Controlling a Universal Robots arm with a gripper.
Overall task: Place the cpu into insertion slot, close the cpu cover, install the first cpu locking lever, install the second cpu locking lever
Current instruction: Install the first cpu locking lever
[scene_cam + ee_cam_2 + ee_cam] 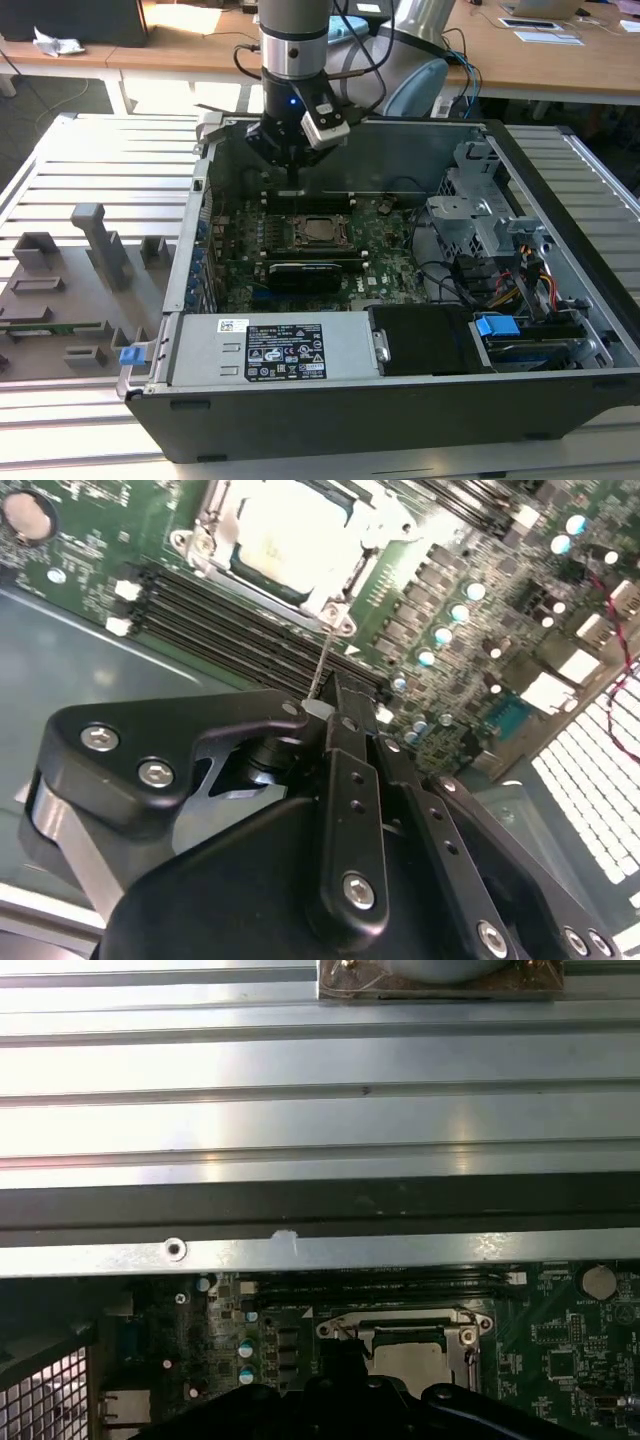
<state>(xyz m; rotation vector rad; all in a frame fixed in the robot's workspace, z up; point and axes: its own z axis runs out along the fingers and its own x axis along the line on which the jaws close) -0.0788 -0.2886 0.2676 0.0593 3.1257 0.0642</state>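
Note:
The cpu (290, 535) lies in its socket on the green motherboard, its dull silver top showing through the window of the cpu cover (372, 532), which lies flat over it. In the exterior view the cpu (318, 230) sits in the middle of the open computer case. A thin wire locking lever (320, 665) rises from a socket corner up to my gripper (318, 712), whose black fingers are shut on the lever's end. My gripper (292, 185) hangs just above the socket's far edge. The first wrist view shows the socket (400, 1345) beyond the gripper body.
Black memory slots (230, 630) run beside the socket. A long black card (315, 272) lies nearer than the socket, then a labelled power supply (285, 350). A metal drive cage (480, 215) and cables are toward the exterior view's right. A grey fixture tray (70, 290) is outside the case.

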